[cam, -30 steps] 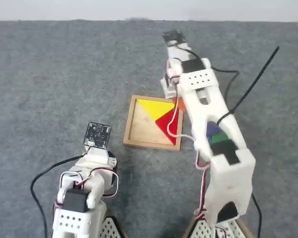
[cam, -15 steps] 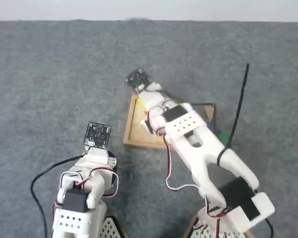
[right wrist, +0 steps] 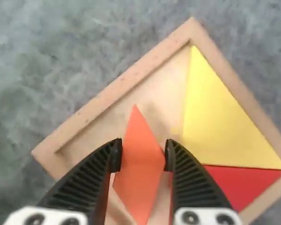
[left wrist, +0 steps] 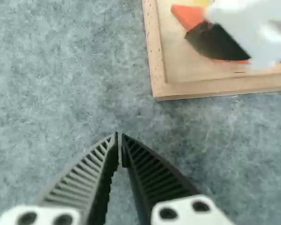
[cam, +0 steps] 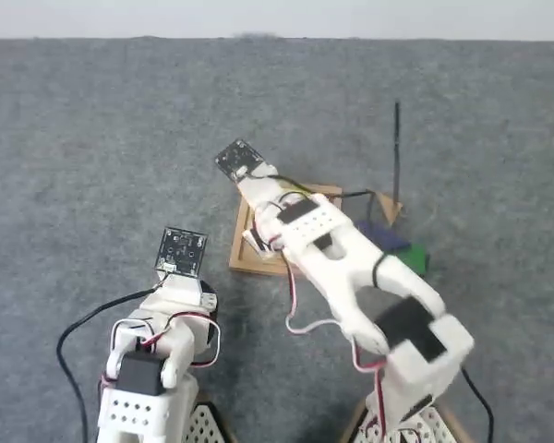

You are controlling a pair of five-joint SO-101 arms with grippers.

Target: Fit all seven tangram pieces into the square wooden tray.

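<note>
The square wooden tray point(right wrist: 107, 91) lies on the grey carpet point(cam: 92, 138). A big yellow triangle point(right wrist: 220, 126) and a red triangle point(right wrist: 246, 185) lie inside it. The right gripper point(right wrist: 142, 147) pinches an orange parallelogram point(right wrist: 143, 180) over the tray. The left gripper point(left wrist: 119, 137), fingers pressed together, sits near the tray's corner.

A grey, felt-like mat point(cam: 92, 120) with a mottled, fibrous nap covers the table from its near edge to its far edge and out to both sides, and beyond the far edge runs a plain pale strip of wall point(cam: 258, 17).
</note>
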